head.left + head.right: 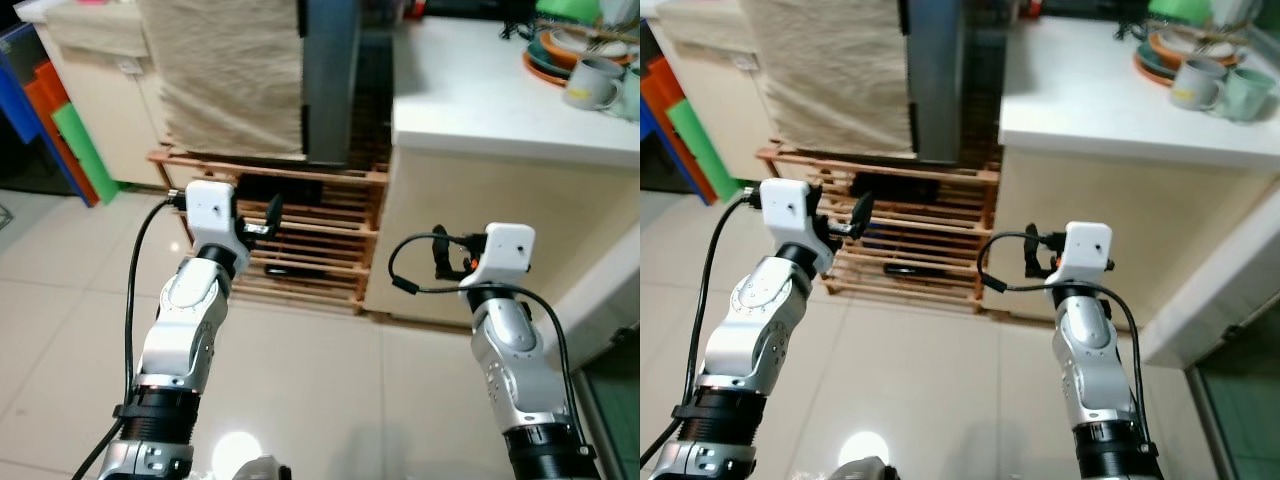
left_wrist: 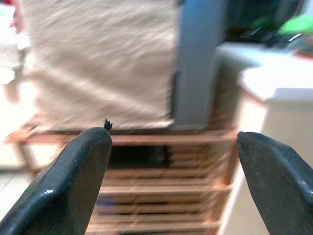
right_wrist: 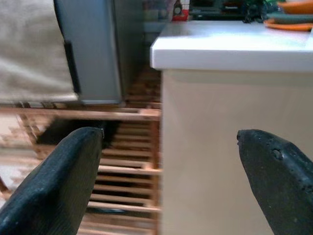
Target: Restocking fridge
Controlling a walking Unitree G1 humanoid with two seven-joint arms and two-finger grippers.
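The grey fridge [image 1: 330,80] stands ahead on a low wooden slatted rack [image 1: 320,235], and a beige cloth [image 1: 230,70] drapes its left part. My left gripper [image 1: 266,220] is raised in front of the rack, open and empty. In the left wrist view the left gripper [image 2: 171,142] faces the cloth [image 2: 98,63] and the grey fridge side [image 2: 195,63]. My right gripper [image 1: 448,255] hovers before the cream counter front, also open and empty. In the right wrist view the right gripper [image 3: 168,137] frames the counter's corner [image 3: 230,44].
A white counter [image 1: 500,90] on the right carries stacked plates and mugs [image 1: 590,65]. Blue, orange and green boards [image 1: 60,130] lean at the left beside a cream cabinet [image 1: 100,80]. A dark object [image 1: 280,270] lies on the rack. Tiled floor [image 1: 320,380] spreads below.
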